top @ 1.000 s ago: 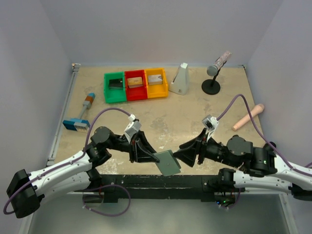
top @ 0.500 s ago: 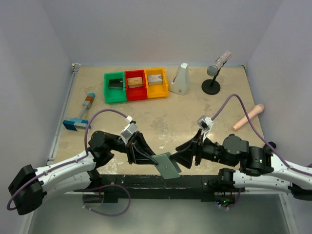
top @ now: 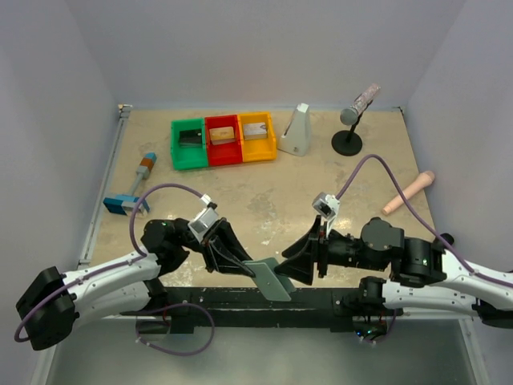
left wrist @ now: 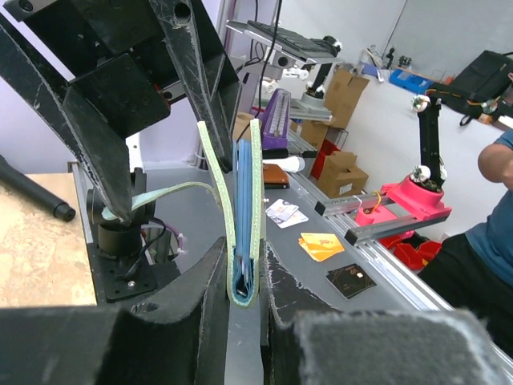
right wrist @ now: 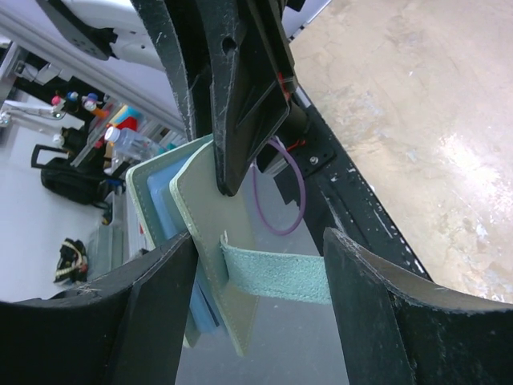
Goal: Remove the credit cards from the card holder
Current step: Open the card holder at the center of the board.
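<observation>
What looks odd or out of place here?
The wallet is off the table: the left gripper pinches it, tilted, above the front rail, and its snap tab sticks out loose between the right gripper's open fingers.

Compared with a second ago, the card holder [top: 268,278] sits lower in the top view. It is closer to the near edge and slightly further left, over the black base rail [top: 321,298], and its face looks flatter, more edge-on. The left gripper [top: 247,265] has drawn back toward its base with it. The right gripper [top: 290,263] has shifted left, following the holder. Its purple cable [top: 365,159] arcs further left.
</observation>
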`<state>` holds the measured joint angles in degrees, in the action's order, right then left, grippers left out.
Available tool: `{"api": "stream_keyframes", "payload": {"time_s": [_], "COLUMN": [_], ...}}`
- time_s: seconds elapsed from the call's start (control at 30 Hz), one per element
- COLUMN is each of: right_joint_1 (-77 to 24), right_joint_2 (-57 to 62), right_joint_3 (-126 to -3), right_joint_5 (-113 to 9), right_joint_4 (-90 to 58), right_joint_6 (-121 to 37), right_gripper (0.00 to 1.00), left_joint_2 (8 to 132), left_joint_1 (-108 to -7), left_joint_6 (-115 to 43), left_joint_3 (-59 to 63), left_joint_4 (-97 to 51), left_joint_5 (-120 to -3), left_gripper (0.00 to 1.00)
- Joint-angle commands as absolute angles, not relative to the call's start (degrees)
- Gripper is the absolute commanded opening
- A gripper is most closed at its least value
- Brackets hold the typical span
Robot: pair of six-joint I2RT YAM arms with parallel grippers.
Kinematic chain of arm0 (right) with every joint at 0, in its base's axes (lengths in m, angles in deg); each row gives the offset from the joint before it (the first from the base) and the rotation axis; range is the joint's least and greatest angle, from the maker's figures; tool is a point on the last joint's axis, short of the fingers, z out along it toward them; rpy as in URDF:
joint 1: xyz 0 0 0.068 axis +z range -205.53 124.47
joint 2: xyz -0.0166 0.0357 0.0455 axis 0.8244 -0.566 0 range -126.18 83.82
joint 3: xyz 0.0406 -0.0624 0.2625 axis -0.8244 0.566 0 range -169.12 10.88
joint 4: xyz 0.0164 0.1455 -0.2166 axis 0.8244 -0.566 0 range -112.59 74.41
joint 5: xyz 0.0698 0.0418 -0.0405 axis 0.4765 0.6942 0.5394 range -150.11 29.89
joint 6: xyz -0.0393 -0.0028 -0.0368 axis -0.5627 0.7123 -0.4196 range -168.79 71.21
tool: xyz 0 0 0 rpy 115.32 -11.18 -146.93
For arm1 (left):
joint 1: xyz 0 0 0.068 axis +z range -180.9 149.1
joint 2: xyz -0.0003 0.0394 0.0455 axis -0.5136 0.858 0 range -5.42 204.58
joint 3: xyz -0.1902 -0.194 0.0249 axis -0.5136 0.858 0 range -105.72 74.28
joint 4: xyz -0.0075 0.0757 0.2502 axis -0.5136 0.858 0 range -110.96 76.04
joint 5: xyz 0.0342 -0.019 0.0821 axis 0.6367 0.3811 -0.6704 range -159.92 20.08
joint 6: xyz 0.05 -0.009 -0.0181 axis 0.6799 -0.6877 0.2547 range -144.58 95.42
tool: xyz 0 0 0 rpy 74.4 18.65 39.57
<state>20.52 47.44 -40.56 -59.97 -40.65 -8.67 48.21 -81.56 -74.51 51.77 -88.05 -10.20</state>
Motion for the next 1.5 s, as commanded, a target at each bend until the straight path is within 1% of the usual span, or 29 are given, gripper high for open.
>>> {"api": "stream_keyframes", "payload": {"time_s": [0.0, 0.1, 0.3, 0.57, 0.8, 1.0, 1.1, 1.23, 1.37, 1.4, 1.43, 1.47], "right_joint_1": [20.3, 20.3, 20.3, 20.3, 20.5, 20.8, 20.8, 20.8, 20.8, 20.8, 20.8, 20.8], "right_joint_2": [48.2, 48.1, 43.6, 40.3, 38.0, 35.1, 33.9, 34.0, 34.6, 34.8, 35.1, 35.4], "right_joint_3": [-43.0, -43.5, -46.3, -48.6, -50.4, -51.6, -52.0, -51.3, -50.7, -50.6, -50.4, -50.1], "right_joint_5": [-57.1, -56.2, -54.7, -56.0, -61.0, -60.3, -58.9, -58.3, -56.7, -56.4, -56.2, -56.2], "right_joint_4": [-38.9, -39.1, -41.1, -43.5, -49.1, -50.0, -50.1, -49.0, -48.5, -48.4, -48.4, -48.3], "right_joint_6": [-9.5, -9.6, -10.6, -10.7, -10.8, -11.5, -11.9, -11.6, -11.4, -11.4, -11.3, -11.0], "right_gripper": [0.68, 0.68, 0.68, 0.68, 0.65, 0.62, 0.58, 0.40, 0.16, 0.09, 0.01, 0.00], "left_joint_2": [46.5, 46.3, 47.1, 46.3, 45.0, 43.5, 43.4, 43.0, 42.0, 41.6, 41.3, 40.6], "left_joint_1": [-81.3, -81.2, -81.2, -81.2, -81.2, -81.2, -81.2, -81.2, -81.2, -81.2, -81.2, -81.2], "left_joint_6": [-70.6, -69.4, -69.5, -70.0, -70.0, -65.3, -64.5, -63.4, -61.3, -60.9, -60.2, -59.5], "left_joint_3": [48.6, 48.2, 46.9, 46.2, 45.7, 44.5, 44.1, 43.8, 43.8, 44.0, 43.9, 43.9], "left_joint_4": [-89.2, -87.0, -86.3, -85.7, -84.4, -76.0, -74.8, -73.2, -69.1, -68.2, -66.9, -65.3], "left_joint_5": [-8.8, -8.7, -9.3, -9.9, -10.5, -13.9, -15.0, -15.7, -17.4, -18.3, -19.5, -20.3], "left_gripper": [0.00, 0.00, 0.00, 0.00, 0.00, 0.00, 0.00, 0.00, 0.00, 0.03, 0.13, 0.24]}}
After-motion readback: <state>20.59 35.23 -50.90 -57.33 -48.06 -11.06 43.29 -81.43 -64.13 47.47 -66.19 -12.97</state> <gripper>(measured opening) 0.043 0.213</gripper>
